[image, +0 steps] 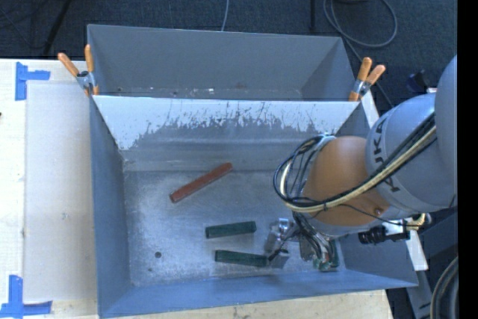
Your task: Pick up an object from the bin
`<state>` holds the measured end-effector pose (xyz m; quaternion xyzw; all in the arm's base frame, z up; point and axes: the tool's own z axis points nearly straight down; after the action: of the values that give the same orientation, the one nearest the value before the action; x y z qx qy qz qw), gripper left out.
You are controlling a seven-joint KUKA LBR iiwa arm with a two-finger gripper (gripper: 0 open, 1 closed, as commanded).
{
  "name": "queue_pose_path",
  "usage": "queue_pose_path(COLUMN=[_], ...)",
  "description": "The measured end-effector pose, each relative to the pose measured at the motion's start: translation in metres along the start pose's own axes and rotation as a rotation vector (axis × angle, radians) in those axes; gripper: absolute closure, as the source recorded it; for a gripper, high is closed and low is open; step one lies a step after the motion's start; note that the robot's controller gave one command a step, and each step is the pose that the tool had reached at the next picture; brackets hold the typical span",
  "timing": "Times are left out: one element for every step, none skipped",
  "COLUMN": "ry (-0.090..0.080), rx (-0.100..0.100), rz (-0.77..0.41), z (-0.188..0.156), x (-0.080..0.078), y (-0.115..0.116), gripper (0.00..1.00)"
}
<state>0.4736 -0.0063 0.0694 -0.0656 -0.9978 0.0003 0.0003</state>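
Brown bar (201,183): one. Green, two: upper green bar (231,230), lower green bar (243,258). Gripper (278,244) at latter's right end, state unclear.

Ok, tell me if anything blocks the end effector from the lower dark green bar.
Nothing visible does: the end effector is at the right end of the lower dark green bar; the other dark green bar lies apart.

1 cam, high over bin (224,78), angled, arm (418,160) at right
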Motion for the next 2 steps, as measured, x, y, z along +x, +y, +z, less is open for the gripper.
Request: queue_pose_path(ry=[-0.007,-0.015], rx=[-0.001,-0.003], rz=[0.0,-0.219], z=[-0.0015,-0.0023], x=[-0.0027,-0.0031], y=[0.0001,-0.0012], gripper=[0.0,0.0])
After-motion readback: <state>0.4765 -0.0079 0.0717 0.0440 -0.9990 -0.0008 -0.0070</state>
